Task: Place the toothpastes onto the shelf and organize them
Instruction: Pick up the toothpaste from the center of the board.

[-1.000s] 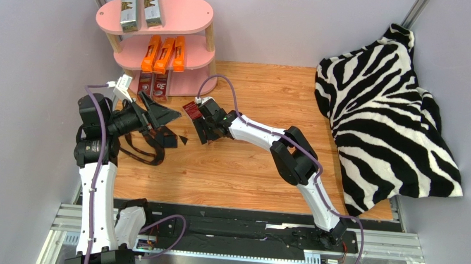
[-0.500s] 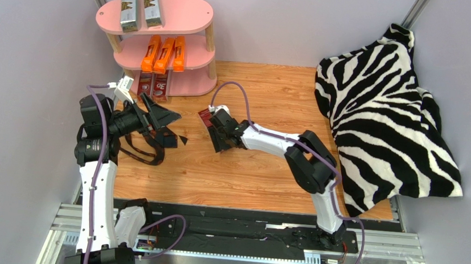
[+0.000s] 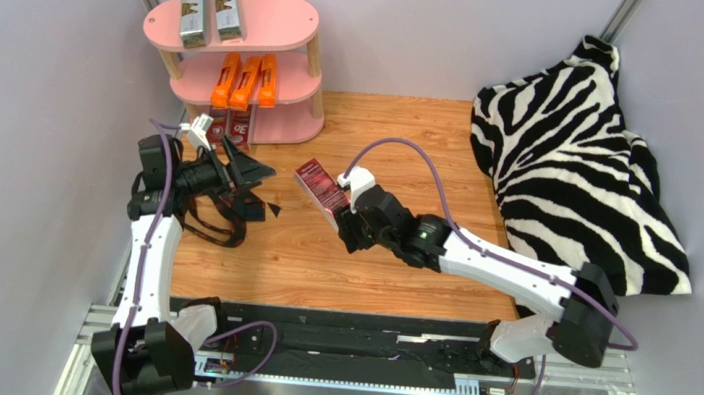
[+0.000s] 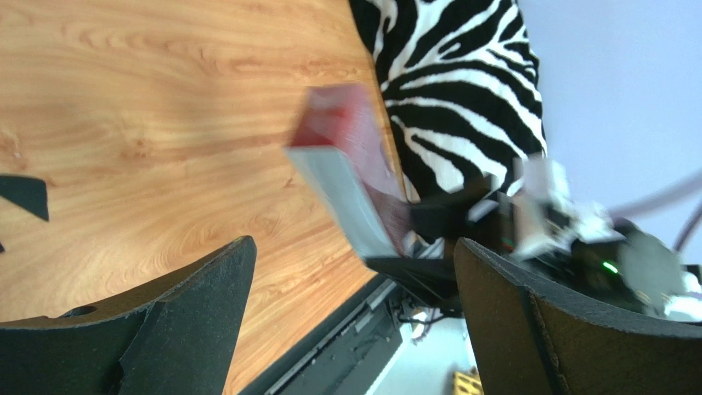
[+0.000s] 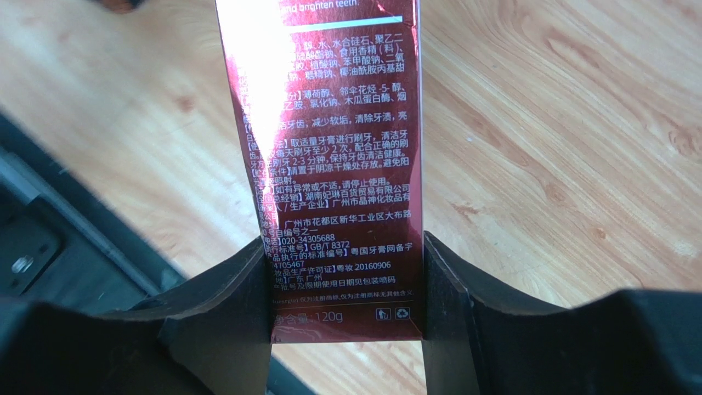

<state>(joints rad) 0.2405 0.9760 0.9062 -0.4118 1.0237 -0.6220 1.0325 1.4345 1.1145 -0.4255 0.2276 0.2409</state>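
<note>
The pink shelf (image 3: 289, 17) stands at the far left. Two silver-grey toothpastes (image 3: 193, 0) lie on its top board, three orange ones (image 3: 243, 80) on the middle board, and two dark red ones (image 3: 226, 128) on the bottom board. My right gripper (image 3: 340, 217) is shut on a third dark red toothpaste (image 3: 319, 184), held above the wooden table (image 3: 406, 145) mid-scene; its end sits between the pads (image 5: 239, 296) in the right wrist view (image 5: 338, 164). My left gripper (image 3: 263, 188) is open and empty to its left, facing that carton (image 4: 346, 164).
A zebra-print cloth (image 3: 573, 148) covers the table's right side and shows in the left wrist view (image 4: 453, 74). A black strap (image 3: 209, 229) lies under the left gripper. Grey walls close the sides and back. A black rail (image 3: 346, 336) runs along the near edge.
My right arm has drawn back from the shelf, toward the right and the near side, with the dark red toothpaste still held. The left arm shifted slightly to the right and down, jaws still open.
</note>
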